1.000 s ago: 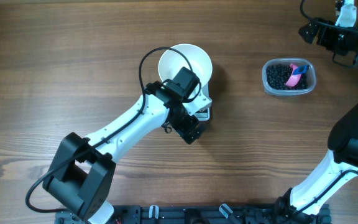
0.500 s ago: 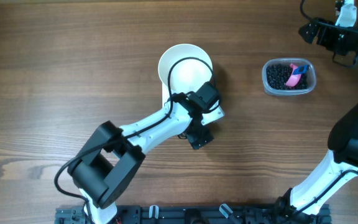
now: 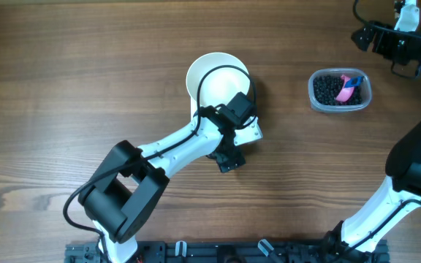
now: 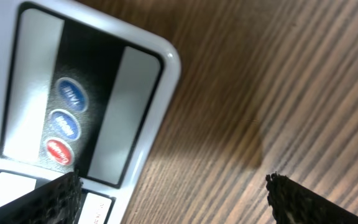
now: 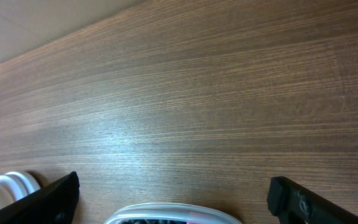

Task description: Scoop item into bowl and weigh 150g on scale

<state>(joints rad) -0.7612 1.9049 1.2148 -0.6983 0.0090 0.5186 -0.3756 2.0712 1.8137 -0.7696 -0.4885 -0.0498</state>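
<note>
Wood-grain table fills the gap between the left jaws, which stand wide with nothing in them, their fingertips at the lower corners of the wrist view. Off their left side lies the scale, with 2 blue buttons and 1 red button facing up. Beyond it, from above, we see the bowl, white inside. The right jaws also stand wide and hold nothing; the tub with the item and a pink scoop lies near them, its rim low between their fingers
</note>
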